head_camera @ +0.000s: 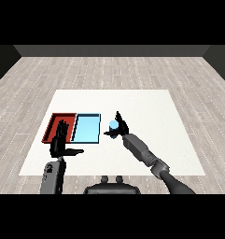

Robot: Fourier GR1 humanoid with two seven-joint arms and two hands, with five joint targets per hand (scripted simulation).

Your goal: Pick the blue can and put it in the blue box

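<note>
1. Right hand (120,126) is open beside the blue can (113,127), with one finger sticking up above it and the thumb reaching under toward the left.
2. Blue can is a small, pale blue, rounded cylinder; it sits by that hand just to the right of the blue tray (87,128), outside its rim. Whether it touches the table I cannot tell.
3. Blue tray is a shallow, flat rectangle with a darker rim, and nothing lies in its visible part.
4. Red tray (54,122) lies touching the blue one on its left, the same shallow shape; the left hand hides part of its floor.
5. Left hand (60,140) stands upright over the red tray's near edge, fingers straight and thumb stretched out to the right, holding nothing.
6. White table (146,107) is smooth and plain, set on a grey plank floor (109,70).
</note>
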